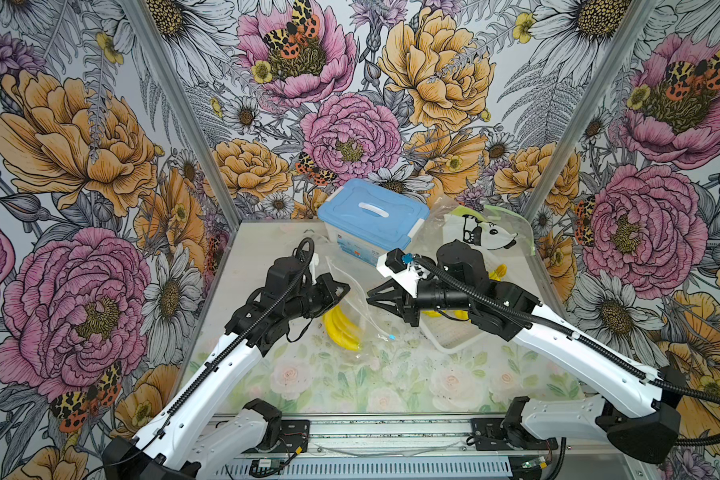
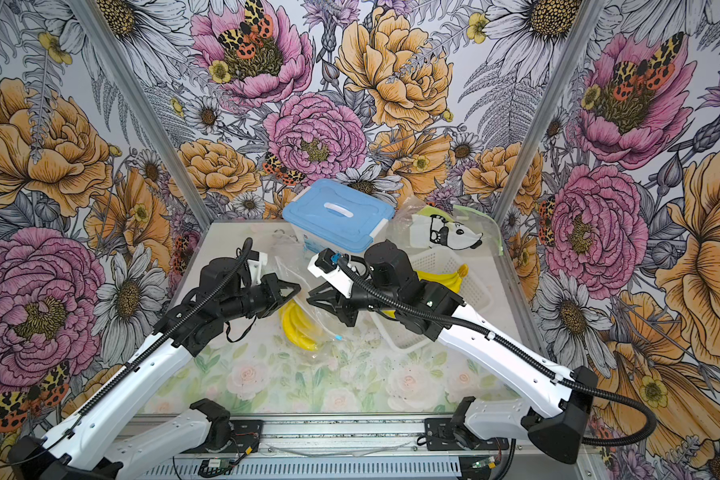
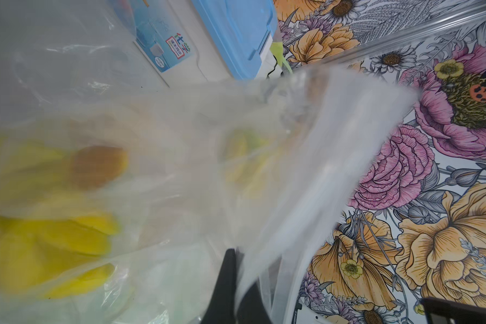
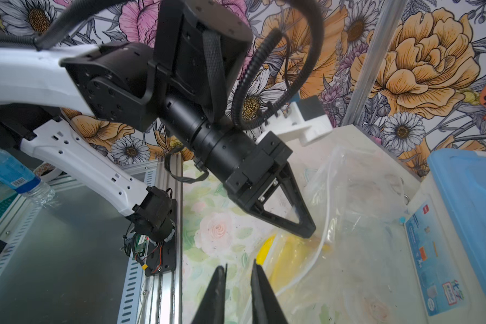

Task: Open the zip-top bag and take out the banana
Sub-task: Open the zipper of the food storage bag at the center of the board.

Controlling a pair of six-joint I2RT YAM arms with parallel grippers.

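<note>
Clear plastic, crumpled and glossy: the zip-top bag [image 1: 360, 291] sits in the middle of the bench [image 1: 350, 386], between the two arms. The banana [image 1: 341, 328], a yellow bunch, lies inside it at the end nearer the arm bases, and both top views show it through the film [image 2: 296, 328].

The left claw [image 1: 344, 291] is pinched tight on the bag's upper film. In the left wrist view a sheet of the plastic [image 3: 306, 168] runs out from between its black fingers [image 3: 225, 280], with the banana [image 3: 48, 246] blurred behind the film.

The right claw [image 1: 371, 300] faces the left one from just beside it, tip to tip over the bag. In its own wrist view its fingers [image 4: 216, 294] stand a narrow gap apart with nothing between them. The left claw [image 4: 309, 232] shows there too, gripping the film above the fruit.

Whether the zip seam is parted cannot be told.

Behind the bag stands a storage box with a blue lid [image 1: 373, 212]. A white basket [image 2: 433, 257] under the right arm holds more yellow bananas [image 2: 445, 278].
</note>
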